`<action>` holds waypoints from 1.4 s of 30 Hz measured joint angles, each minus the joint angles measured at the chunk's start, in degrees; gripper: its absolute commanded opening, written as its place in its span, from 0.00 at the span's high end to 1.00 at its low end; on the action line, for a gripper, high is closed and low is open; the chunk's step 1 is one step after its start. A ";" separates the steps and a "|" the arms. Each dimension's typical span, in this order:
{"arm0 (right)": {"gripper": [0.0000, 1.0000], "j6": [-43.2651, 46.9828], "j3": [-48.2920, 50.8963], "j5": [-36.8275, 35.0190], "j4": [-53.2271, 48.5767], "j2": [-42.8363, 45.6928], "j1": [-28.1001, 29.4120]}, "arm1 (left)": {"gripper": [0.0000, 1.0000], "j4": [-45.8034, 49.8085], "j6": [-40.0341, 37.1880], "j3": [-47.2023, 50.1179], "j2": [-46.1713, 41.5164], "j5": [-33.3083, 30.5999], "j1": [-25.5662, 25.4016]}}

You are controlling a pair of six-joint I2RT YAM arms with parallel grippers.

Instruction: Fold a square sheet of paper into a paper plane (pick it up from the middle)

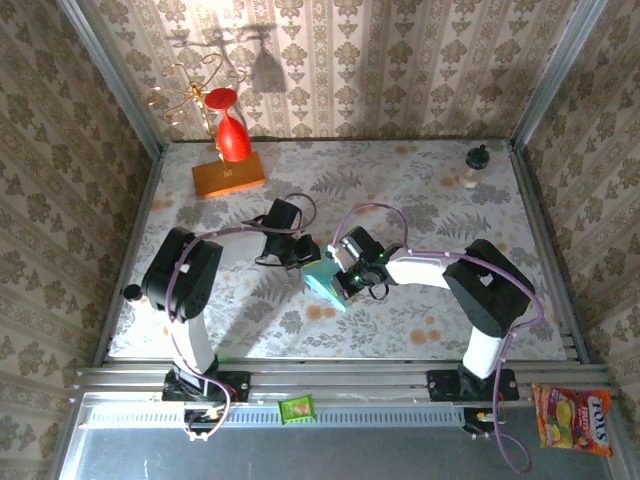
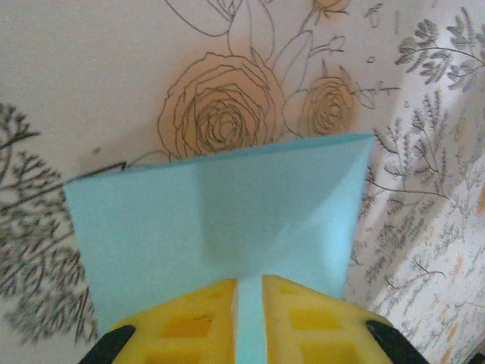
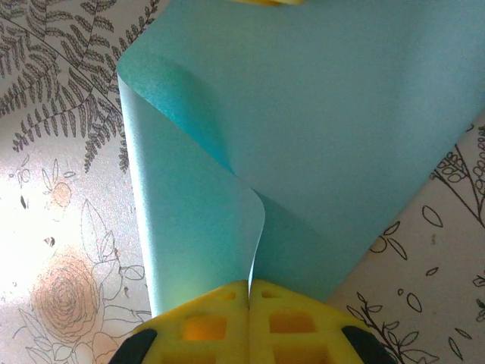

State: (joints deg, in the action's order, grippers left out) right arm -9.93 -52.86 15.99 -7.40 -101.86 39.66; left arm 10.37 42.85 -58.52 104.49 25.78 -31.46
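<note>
At the centre of the floral tabletop (image 1: 430, 330), the square sheet of paper (image 1: 322, 287) is being held between the two arms, partly folded and raised off the cloth. The left arm is being carried up from its base at 7 o'clock, bent at the elbow near the 9 o'clock edge, with its forearm stretched toward 3 o'clock. The left end effector (image 1: 306, 258) is being presented at the sheet's 10 o'clock side. The right arm is being bent the mirrored way, its elbow at 4 o'clock and its forearm reaching toward 9 o'clock. The right end effector (image 1: 338, 282) is being set against the sheet's 3 o'clock side.

In the left wrist view, the yellow pads of the left end effector (image 2: 250, 322) are being kept slightly apart. A strip of the sheet (image 2: 227, 212) is lying in the gap; whether it is being pressed cannot be told. In the right wrist view, the pads of the right end effector (image 3: 248, 322) are being pressed together. A curled flap of the sheet (image 3: 341, 114) is being pinched in their seam.

An orange block (image 1: 228, 178) carrying a red glass (image 1: 232, 138) is being left at 11 o'clock, well apart from the arms.
</note>
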 measured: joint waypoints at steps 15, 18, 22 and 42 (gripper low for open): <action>0.92 -2.08 -2.49 2.36 -1.22 -2.08 -0.96 | 0.76 -2.01 10.51 8.09 -13.09 -5.73 -4.44; 0.92 -2.27 -2.64 2.51 -1.49 -2.14 -1.07 | 0.80 -3.98 13.60 10.64 -13.07 -5.99 -6.05; 0.92 -2.29 -2.69 2.51 -1.62 -2.14 -1.07 | 0.85 -6.01 16.46 12.39 -13.07 -6.32 -6.43; 0.91 -2.49 -3.45 3.37 -2.08 -2.80 -1.49 | 0.89 -10.03 20.20 14.71 -11.21 -6.12 -8.63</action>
State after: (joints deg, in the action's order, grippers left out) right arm -12.43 -56.31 19.35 -9.47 -104.66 38.17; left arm 0.34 63.05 -43.81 93.27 19.66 -40.10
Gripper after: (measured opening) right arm 0.086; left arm 0.114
